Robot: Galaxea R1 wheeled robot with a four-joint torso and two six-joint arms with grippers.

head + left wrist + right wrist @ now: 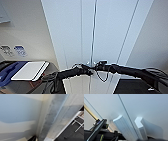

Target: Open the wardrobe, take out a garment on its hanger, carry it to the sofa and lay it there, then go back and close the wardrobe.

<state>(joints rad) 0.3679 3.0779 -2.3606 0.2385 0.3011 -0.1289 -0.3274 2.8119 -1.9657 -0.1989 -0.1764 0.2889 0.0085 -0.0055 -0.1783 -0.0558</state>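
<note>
The wardrobe (75,37) stands right in front of me, tall and white, its two doors meeting at a thin seam. The two small white handles (121,127) sit side by side at that seam, one on each door. My left gripper (89,71) reaches in from the left, and its tip is at the seam, just below handle height. My right gripper (96,66) comes in from the right to the same spot, so the two arm tips almost meet. In the left wrist view the door face (18,112) is very close. The garment and the hanger are hidden behind the doors.
A white flat-topped piece of furniture (30,70) stands low at the left against the wall, with something blue (10,71) beside it. Dark floor (135,86) lies to the right of the wardrobe. White frame legs (77,125) stand on dark floor beside the cabinet.
</note>
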